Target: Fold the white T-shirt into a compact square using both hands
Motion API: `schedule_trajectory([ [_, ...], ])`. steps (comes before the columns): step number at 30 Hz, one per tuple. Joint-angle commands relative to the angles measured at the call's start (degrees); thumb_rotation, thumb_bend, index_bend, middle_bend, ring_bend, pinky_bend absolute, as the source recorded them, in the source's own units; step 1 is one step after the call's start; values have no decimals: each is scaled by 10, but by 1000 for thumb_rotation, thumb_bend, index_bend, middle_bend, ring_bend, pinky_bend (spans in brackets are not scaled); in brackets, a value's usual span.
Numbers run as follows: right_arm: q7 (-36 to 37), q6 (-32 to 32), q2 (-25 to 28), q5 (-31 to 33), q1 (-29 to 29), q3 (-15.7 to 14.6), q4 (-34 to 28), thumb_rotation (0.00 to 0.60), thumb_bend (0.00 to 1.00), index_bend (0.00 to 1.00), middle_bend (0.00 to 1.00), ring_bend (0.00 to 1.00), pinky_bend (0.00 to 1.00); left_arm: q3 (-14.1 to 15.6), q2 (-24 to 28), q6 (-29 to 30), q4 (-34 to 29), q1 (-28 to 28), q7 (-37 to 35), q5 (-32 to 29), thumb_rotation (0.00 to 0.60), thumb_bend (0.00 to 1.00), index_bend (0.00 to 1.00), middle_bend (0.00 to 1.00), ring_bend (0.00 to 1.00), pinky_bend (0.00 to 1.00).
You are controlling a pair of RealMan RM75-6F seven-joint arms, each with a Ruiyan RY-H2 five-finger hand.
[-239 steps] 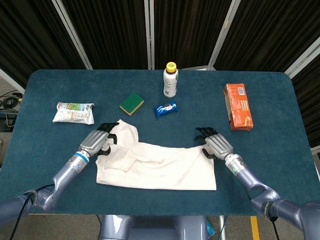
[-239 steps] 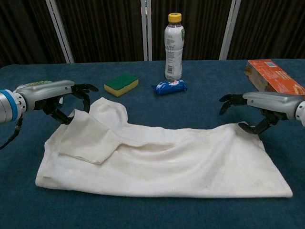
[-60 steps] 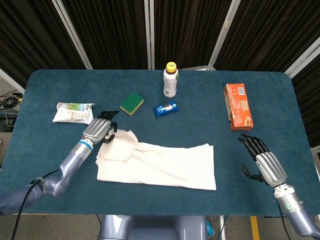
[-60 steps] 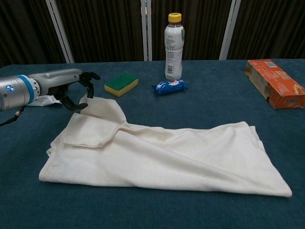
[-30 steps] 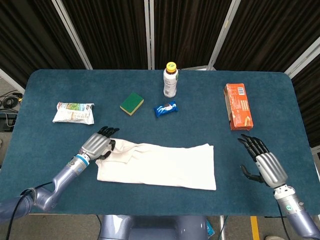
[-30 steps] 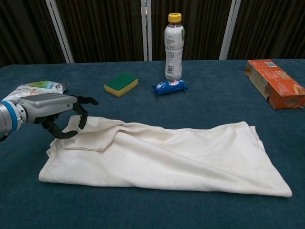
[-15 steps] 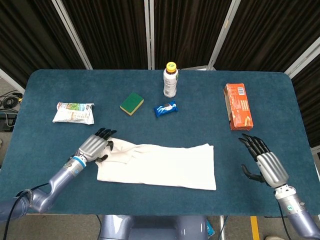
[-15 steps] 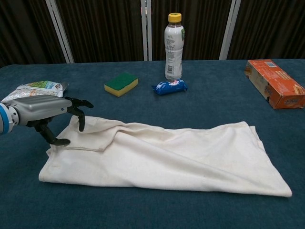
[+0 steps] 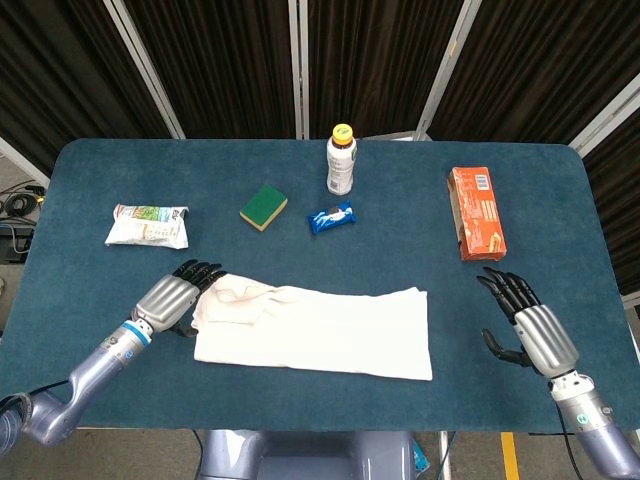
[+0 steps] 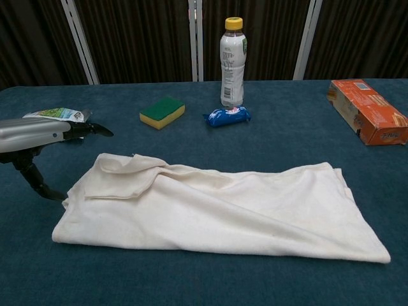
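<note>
- White cotton T-shirt (image 9: 315, 331) lies flat on the blue felt-covered table (image 9: 560, 200), already folded into a long band; long axis runs left-right across the robot's front, w/ a small turned-over flap at its left end.
- Left hand (image 9: 170, 299) sits just beside the shirt's left end, fingers (image 10: 89, 130) spread & holding nothing; fingertips reach toward the flap corner. Chest view shows the thumb down near the left edge; can't tell if it touches cloth.
- Right hand (image 9: 528, 330) is well apart from the shirt's right end, out past it w/ bare table between; fingers apart, lightly curved, holding nothing.
- Judgement: left hand is clearly the nearer. Next fold prob. brings one short end over toward the other along the long axis, so the shirt lies to the right of the left fingers & to the left of the right fingers; right hand needs to close in first.
- Beyond the left fingers, further back: green & white crinkled snack bag (image 9: 148, 225); print too small to read.
- Further back, past the shirt's middle: green-topped yellow sponge (image 9: 263, 206), blue foil snack packet (image 9: 330, 218) w/ white lettering, unreadable, & white plastic bottle w/ yellow cap (image 9: 342, 160); label text not legible.
- Beyond the right fingers: orange cardboard box (image 9: 475, 212), printing visible but no brand readable.
</note>
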Motion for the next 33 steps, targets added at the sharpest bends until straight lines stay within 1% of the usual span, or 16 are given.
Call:
schedule_trajectory([
  [1,0,3,1,-3,-1,-1,-3,600,374,77,0,0,0,-6,7,-6,-16,-2,-23,-3,600,120,0,0,0,0],
  [2,0,3,2,-3,-1,-1,-4,600,374,77,0,0,0,-8,8,-10,-19,-4,-25,-5,600,170,0,0,0,0],
  [4,-1,5,2,-5,-1,-1,-5,600,374,77,0,0,0,-13,6,-19,-23,-9,-30,-11,587,315,14,0,0,0],
  [6,-1,8,3,-7,-2,-1,-7,600,373,77,0,0,0,-20,1,-35,-31,-16,-37,-25,573,404,51,0,0,0],
  [10,-1,10,5,-7,-3,-1,-9,600,374,77,0,0,0,-33,-16,-67,-35,-30,-14,-65,569,517,115,0,0,0],
  [13,1,12,6,-7,-4,-1,-8,600,374,77,0,0,0,-39,-25,-78,-37,-36,6,-87,571,540,159,0,0,0],
  [16,6,13,7,-5,-5,0,-5,600,374,77,0,0,0,-48,-37,-86,-36,-44,32,-116,571,550,167,0,0,0],
  [19,10,14,8,-4,-5,0,-3,600,374,77,0,0,0,-51,-42,-88,-43,-48,50,-130,570,560,184,0,0,0],
  [27,18,16,10,-3,-5,3,-1,600,374,77,0,0,0,-46,-50,-95,-60,-52,80,-154,571,571,194,0,0,0],
  [33,21,19,11,-3,-6,4,0,600,374,77,0,0,0,-28,-44,-97,-83,-49,88,-142,578,571,196,0,0,0],
])
